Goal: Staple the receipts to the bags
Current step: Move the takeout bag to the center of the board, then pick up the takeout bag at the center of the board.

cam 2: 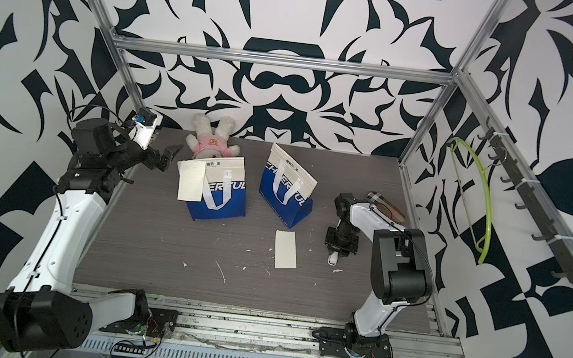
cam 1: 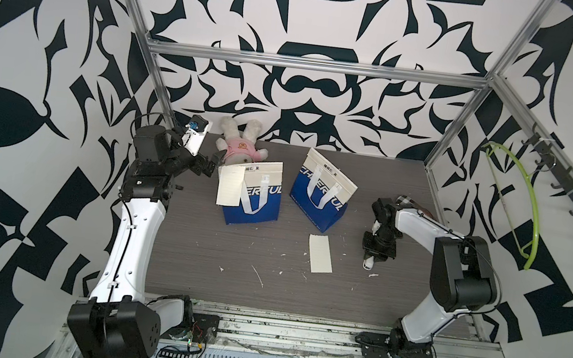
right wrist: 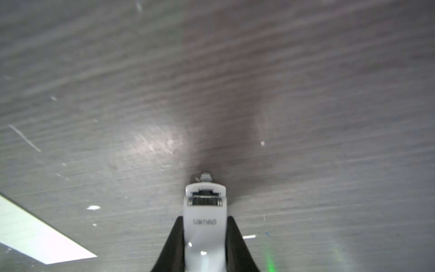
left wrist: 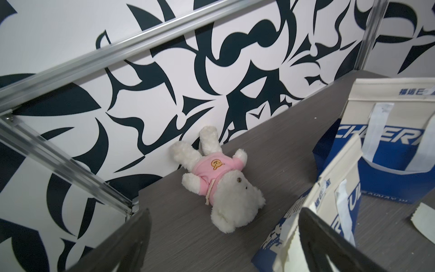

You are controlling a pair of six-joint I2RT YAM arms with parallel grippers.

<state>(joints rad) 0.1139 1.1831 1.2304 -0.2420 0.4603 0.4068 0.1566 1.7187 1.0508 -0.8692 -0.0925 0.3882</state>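
A loose cream receipt (cam 1: 320, 254) is seen flat on the counter (cam 1: 213, 275) near the right claw (right wrist: 204, 221), which is clenched on a white stapler (right wrist: 204, 205). Farther back, the other receipt (cam 1: 230, 186) is hung at a top corner of the left bag (cam 1: 263, 205), with the left claw (cam 1: 213, 166) released beside it. That bag is judged done; next the loose slip must be carried to the tilted right bag (cam 1: 316, 200).
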